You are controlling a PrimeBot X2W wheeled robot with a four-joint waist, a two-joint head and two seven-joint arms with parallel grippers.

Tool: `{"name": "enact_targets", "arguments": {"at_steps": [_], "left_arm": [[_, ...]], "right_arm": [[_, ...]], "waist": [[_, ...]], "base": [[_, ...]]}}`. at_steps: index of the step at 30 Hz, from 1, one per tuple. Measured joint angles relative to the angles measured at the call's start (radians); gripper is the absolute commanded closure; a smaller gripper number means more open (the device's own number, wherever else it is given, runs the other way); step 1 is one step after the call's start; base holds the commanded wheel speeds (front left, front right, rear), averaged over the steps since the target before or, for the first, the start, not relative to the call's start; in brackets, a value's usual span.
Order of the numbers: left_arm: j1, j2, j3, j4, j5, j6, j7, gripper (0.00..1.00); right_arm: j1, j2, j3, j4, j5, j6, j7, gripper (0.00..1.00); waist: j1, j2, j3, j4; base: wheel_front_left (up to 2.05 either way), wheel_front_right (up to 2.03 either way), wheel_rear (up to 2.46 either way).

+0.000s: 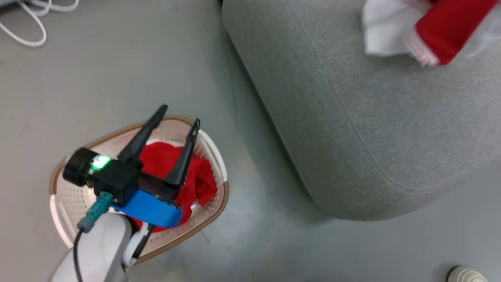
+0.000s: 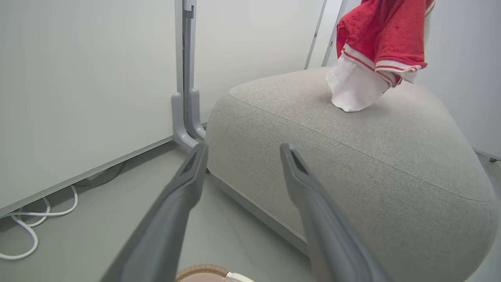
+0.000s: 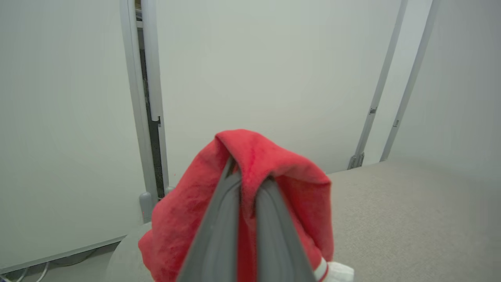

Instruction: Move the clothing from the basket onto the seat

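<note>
My right gripper (image 3: 250, 176) is clamped on one red garment (image 3: 289, 164), whose white hem meets the seat (image 3: 411, 203) below, ready for release. My left gripper (image 1: 180, 114) hangs spread apart over the basket (image 1: 74, 199), with the other garment (image 1: 199, 180) just beneath for the next grab

On my head view the basket (image 1: 70, 196) stands on the floor (image 1: 117, 70) at lower left, left of the seat (image 1: 372, 129), with a strip of floor between them. The first garment (image 1: 199, 184) lies in the basket, toward the side nearer the seat. My left gripper (image 1: 180, 114) hangs above it, fingers apart. The second garment (image 1: 450, 27) is at the seat's far right, its lower end touching the cushion top and its upper fold pinched in my right gripper (image 3: 250, 178). A cable (image 1: 27, 23) lies on the floor beyond the basket, along the foot of the wall (image 2: 78, 78) behind the seat.
</note>
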Motion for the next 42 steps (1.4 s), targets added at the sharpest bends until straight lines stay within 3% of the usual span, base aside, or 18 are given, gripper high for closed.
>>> {"name": "enact_targets", "arguments": {"at_steps": [1, 4, 13, 18, 27, 28, 29, 30, 42], "left_arm": [[-0.016, 0.017, 0.009, -0.029, 0.002, 0.001, 0.003, 0.00], [-0.029, 0.042, 0.014, -0.072, 0.013, 0.006, 0.016, 0.00], [-0.042, 0.081, 0.014, -0.161, 0.037, 0.023, 0.059, 0.00], [-0.042, 0.085, 0.013, -0.174, 0.033, 0.024, 0.062, 0.00], [-0.042, 0.078, -0.004, -0.162, 0.026, 0.024, 0.058, 0.00], [-0.042, 0.077, -0.006, -0.157, 0.024, 0.024, 0.057, 0.00], [-0.042, 0.074, -0.008, -0.151, 0.022, 0.024, 0.053, 0.00], [-0.042, 0.068, -0.009, -0.144, 0.018, 0.024, 0.048, 0.00], [-0.024, -0.051, -0.028, 0.020, -0.033, 0.014, 0.002, 0.00]], "right_arm": [[-0.034, -0.032, -0.054, 0.010, -0.015, 0.000, -0.011, 1.00], [-0.062, -0.049, -0.109, 0.024, -0.029, 0.000, -0.020, 1.00], [-0.028, 0.001, -0.206, 0.129, -0.036, 0.000, -0.039, 1.00], [0.017, 0.047, -0.231, 0.175, -0.054, 0.000, -0.040, 1.00], [0.055, 0.066, -0.267, 0.196, -0.088, 0.000, -0.040, 1.00], [0.056, 0.066, -0.267, 0.195, -0.091, 0.000, -0.040, 0.83], [0.058, 0.066, -0.265, 0.195, -0.097, 0.000, -0.040, 0.28], [0.062, 0.065, -0.263, 0.194, -0.100, 0.000, -0.040, 0.00], [0.177, 0.031, -0.174, 0.195, -0.160, 0.000, -0.040, 0.00]], "waist": [[0.0000, 0.0000, 0.040, 0.012], [0.0000, 0.0000, 0.099, 0.028], [0.0001, 0.0000, 0.226, 0.049], [0.0000, 0.0000, 0.239, 0.053], [-0.0001, 0.0000, 0.211, 0.062], [0.0000, -0.0001, 0.205, 0.063], [0.0000, 0.0000, 0.200, 0.065], [-0.0001, -0.0001, 0.193, 0.066], [-0.0002, 0.0000, 0.029, 0.104]], "base": [[0.00, 0.00, 0.00], [0.00, 0.00, 0.00], [0.00, 0.00, 0.00], [0.00, 0.00, 0.00], [0.00, 0.00, 0.00], [0.00, 0.00, 0.00], [0.00, 0.00, 0.00], [0.00, 0.00, 0.00], [0.00, 0.00, 0.00]]}}
